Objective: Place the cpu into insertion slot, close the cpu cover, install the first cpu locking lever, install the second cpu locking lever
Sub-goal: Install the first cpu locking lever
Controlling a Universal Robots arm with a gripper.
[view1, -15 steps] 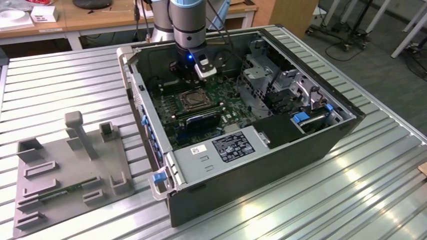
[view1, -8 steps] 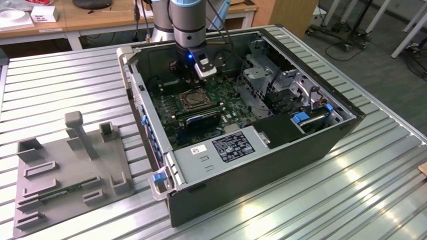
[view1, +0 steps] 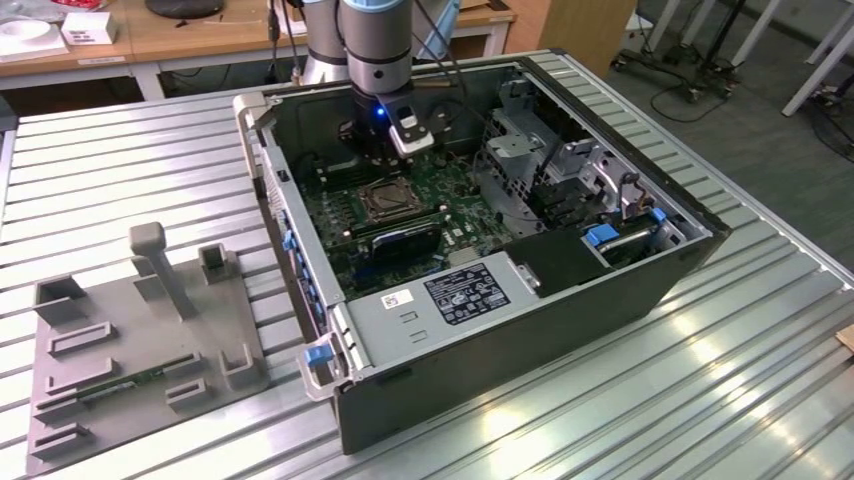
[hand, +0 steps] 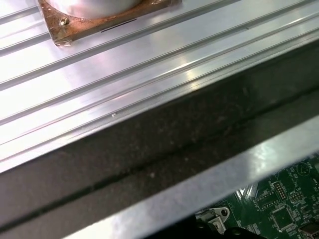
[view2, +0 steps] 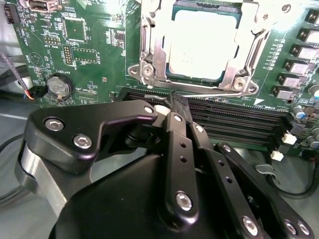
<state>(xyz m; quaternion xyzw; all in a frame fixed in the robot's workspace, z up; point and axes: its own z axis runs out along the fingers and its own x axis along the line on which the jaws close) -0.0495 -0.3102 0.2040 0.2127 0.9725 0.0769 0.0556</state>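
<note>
— Where was the cpu (view2: 203, 44) at that point?

— Seated in the insertion slot (view2: 149, 52), its dull silver top facing up. In the second wrist view the cpu cover (view2: 234, 82) framed it, lying down around the chip.

— And the claw?

— The gripper (view2: 178, 105) hung just short of the socket, with its black fingers (view2: 175, 144) pressed together and nothing between them. Their tips sat over the long black memory slots (view2: 239, 122), beside the socket's near edge where a thin wire lever (view2: 199, 94) ran along.

— So it wasn't touching the chip?

— No, the chip lay beyond the fingertips, near but apart.

— What did the exterior view show?

— The arm (view1: 374, 40) reached down into the open computer case (view1: 534, 330), which lay on a ribbed metal table (view1: 120, 170). The socket (view1: 387, 200) sat on the green board just below the gripper (view1: 387, 150). A grey fixture tray (view1: 134, 350) stood well off to the exterior view's left.
</note>
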